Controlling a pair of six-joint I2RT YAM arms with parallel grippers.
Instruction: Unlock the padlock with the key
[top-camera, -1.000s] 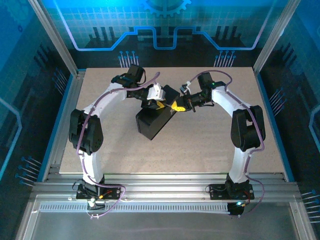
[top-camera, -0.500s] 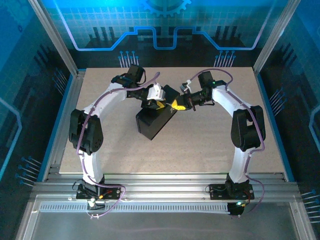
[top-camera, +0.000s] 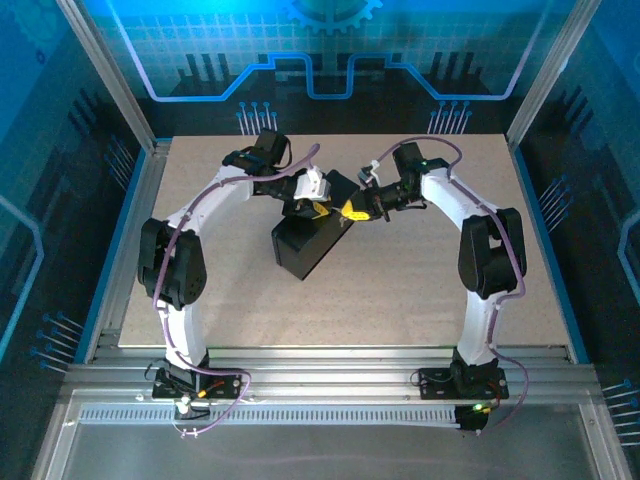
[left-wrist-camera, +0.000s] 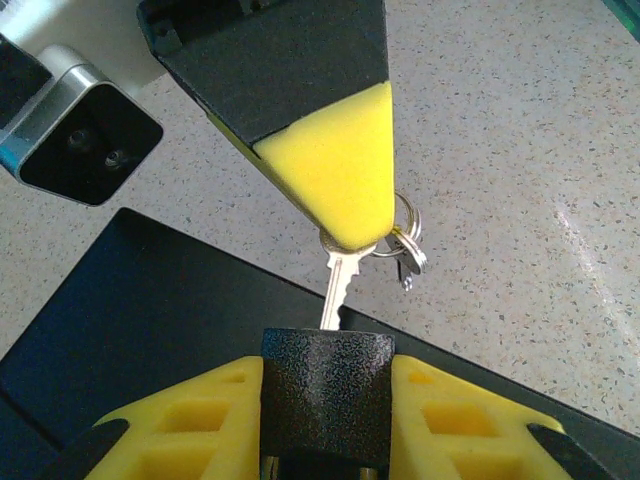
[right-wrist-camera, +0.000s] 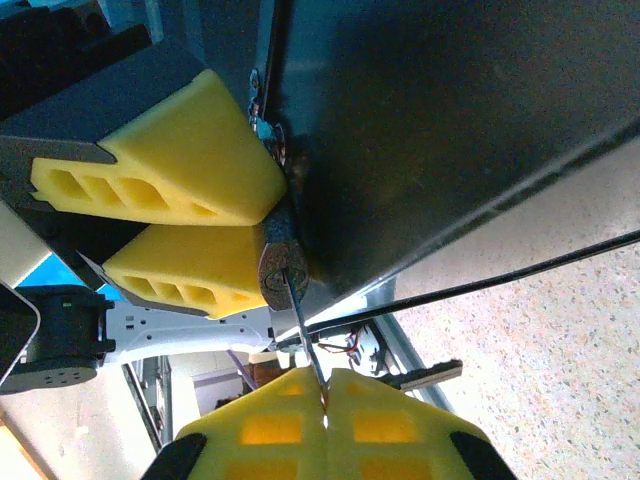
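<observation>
Over the far corner of the dark box (left-wrist-camera: 150, 320), mid-counter (left-wrist-camera: 520, 150), you're pretty much at the business end of this one. Your left end effector (top-camera: 313, 207) is clamped on the padlock (left-wrist-camera: 328, 385), one yellow finger on each side of the body, holding it right at the box's edge with the keyhole end facing the other arm. Your right end effector (right-wrist-camera: 325, 398) is pinched tight on the head of the key (left-wrist-camera: 336, 285), with the key ring (left-wrist-camera: 405, 235) dangling off to the side. From the right wrist view the blade runs straight from those fingers into the face of the padlock, so I'd say the pickup, the alignment and at least the start of the insertion are done. How deep the key sits I honestly can't tell, since the tip disappears behind the lock body's edge. What's left, as far as I can judge: seat it fully if it isn't, twist it, and get the shackle to pop. The shackle is hidden behind your left fingers and the box, so nothing confirms it's open. I'd call it locked for now, roughly two thirds done.
</observation>
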